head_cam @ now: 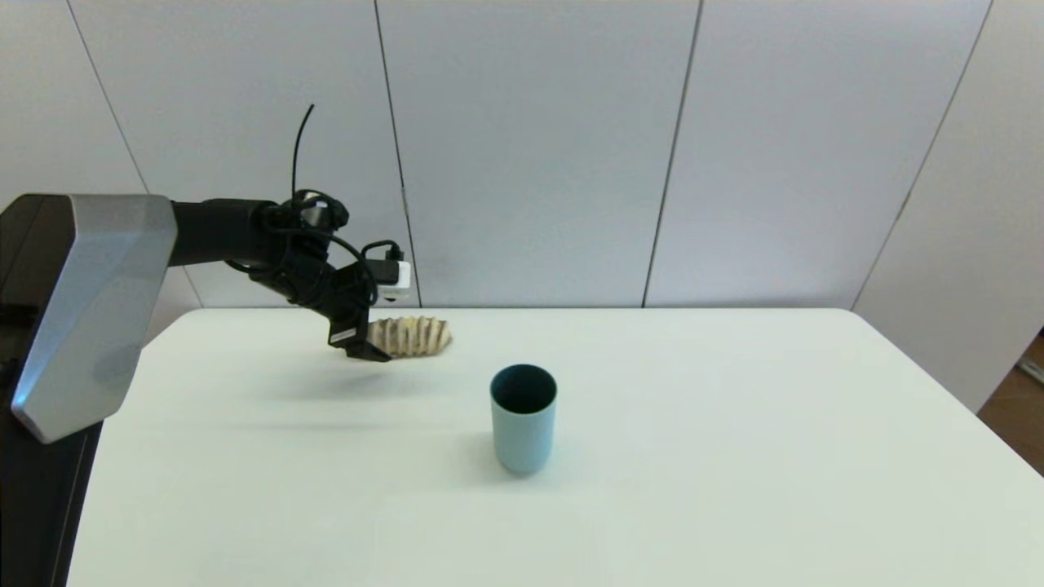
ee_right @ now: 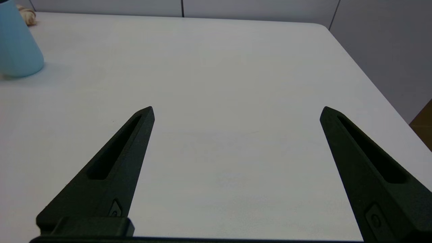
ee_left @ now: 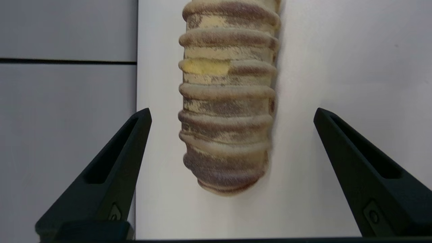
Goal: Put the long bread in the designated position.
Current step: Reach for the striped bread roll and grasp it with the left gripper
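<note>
Left wrist view shows the left gripper (ee_left: 233, 114), jaws wide, straddling the ridged tan striped long bread (ee_left: 227, 101), likely light and squashy, best pinched mid-length.

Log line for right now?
left gripper: open, astride bread end, no grip | bread: lying near table far edge | right gripper: open, idle | cup: upright

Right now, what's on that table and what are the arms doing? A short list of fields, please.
bread: long bread lying near the table's far edge, not gripped
cup: light blue cup upright, nearer than the bread
left gripper: left gripper open, fingers either side of the bread's end
right gripper: right gripper open over bare table, holding nothing
</note>
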Controlling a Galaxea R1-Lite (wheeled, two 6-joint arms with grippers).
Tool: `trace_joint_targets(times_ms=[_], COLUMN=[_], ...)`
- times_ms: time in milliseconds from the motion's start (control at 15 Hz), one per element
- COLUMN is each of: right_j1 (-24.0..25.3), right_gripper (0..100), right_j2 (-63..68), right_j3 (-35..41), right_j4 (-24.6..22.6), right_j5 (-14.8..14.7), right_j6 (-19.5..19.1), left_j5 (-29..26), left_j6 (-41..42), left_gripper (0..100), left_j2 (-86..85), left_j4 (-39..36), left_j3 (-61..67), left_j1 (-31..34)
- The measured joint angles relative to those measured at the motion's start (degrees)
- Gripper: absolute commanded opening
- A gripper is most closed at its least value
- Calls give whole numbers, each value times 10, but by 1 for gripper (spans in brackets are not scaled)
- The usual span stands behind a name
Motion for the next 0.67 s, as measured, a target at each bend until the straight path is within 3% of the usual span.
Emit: trace_joint_targets(times_ms=[400,467,667], right_j1=[0,0,0], right_gripper=[100,100,100], right_j2=[0,0,0], right_j3=[0,0,0], right_j4=[0,0,0], right_j5=[0,0,0], right_j6=[0,0,0], left_j5=[-16,-17,-18], left_j6=[5,5,5], left_gripper=[100,0,0], left_j2=[22,23,25], left_j4=[-5,-6,-4], left_j3=[-3,-3,-3], left_j1=[2,2,3])
